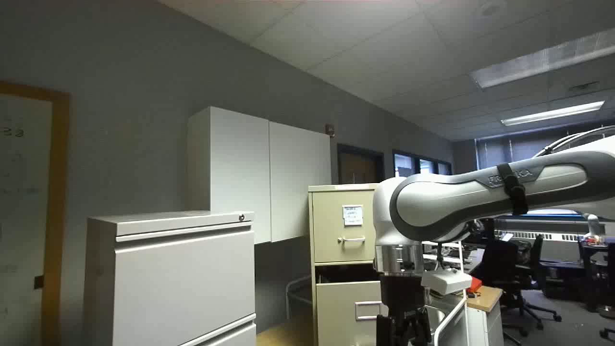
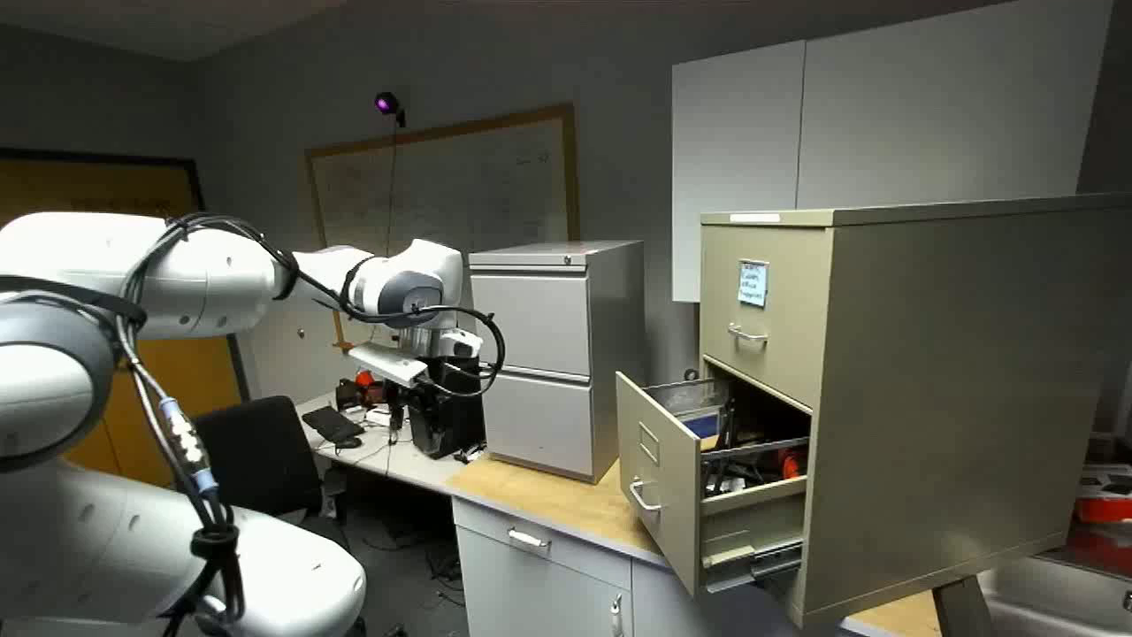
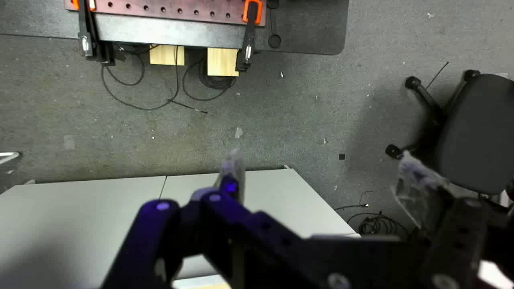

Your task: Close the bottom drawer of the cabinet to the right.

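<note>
In an exterior view, boxy beige metal cabinet (image 2: pixel 955 380), its straight-edged bottom drawer (image 2: pixel 659 487) sticking way out at 5 o'clock. Wrist view: gripper (image 3: pixel 323 172) across the bottom, jaws spread wide with room between, holding nothing, speckled carpet (image 3: pixel 281 132) below.

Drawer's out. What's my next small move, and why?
I'd probably ease the gripper toward the front of the bottom drawer: the drawer stands pulled out of the beige cabinet, and the open gripper hangs clear of both.
</note>
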`<state>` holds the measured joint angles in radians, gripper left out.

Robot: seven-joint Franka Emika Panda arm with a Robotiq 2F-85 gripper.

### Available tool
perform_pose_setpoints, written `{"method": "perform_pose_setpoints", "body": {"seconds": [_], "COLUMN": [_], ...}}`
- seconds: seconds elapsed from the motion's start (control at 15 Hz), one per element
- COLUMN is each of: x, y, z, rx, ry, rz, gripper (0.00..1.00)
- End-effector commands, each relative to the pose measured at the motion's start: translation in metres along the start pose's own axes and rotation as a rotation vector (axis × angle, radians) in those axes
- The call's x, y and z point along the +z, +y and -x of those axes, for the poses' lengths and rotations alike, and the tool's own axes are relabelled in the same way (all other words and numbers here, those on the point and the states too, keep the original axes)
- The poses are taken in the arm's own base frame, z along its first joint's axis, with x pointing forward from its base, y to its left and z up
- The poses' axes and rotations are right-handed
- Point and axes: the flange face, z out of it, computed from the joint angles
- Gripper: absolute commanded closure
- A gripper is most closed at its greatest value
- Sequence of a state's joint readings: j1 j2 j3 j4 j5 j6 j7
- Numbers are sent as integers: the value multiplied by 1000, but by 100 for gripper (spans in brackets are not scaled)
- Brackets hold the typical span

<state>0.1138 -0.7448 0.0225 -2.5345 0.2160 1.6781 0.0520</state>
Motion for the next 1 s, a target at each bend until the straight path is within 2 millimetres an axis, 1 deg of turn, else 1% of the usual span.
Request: {"method": "perform_pose_setpoints", "body": {"seconds": [0.0, 0.53, 0.6, 0.67, 0.8, 0.87, 0.93], "x": [-1, -2, 0, 1, 3, 6, 8], "y": [0, 0, 1, 7, 17, 24, 29], "z": [0, 0, -1, -7, -19, -31, -38], "rx": [0, -1, 45, 28, 45, 55, 58], "ry": [2, 5, 0, 60, 118, 154, 186], "rz": [0, 0, 31, 74, 149, 200, 237], "gripper": [0, 0, 0, 0, 0, 0, 0]}}
